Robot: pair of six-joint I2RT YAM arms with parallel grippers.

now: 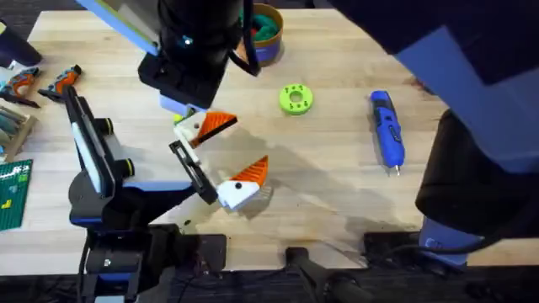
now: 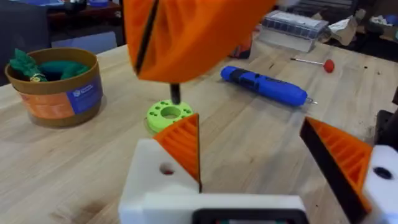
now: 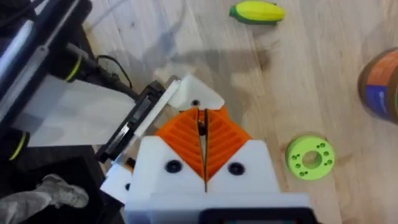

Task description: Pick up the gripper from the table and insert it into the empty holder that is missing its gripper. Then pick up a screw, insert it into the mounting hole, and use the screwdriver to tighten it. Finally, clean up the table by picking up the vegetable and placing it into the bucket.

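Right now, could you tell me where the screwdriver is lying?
In the overhead view the screwdriver lies flat on the table's right side, to the right of the green disc.

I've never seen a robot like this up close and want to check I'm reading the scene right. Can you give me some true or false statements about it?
1. The screwdriver lies on the table. True.
2. The vegetable is in the bucket. False: the vegetable lies on the table, outside the bucket.
3. The left claw is open. True.
4. The green disc rests on the screwdriver. False: the disc lies apart from it.
5. The right claw is wide open. False: the pads of the right claw are together.
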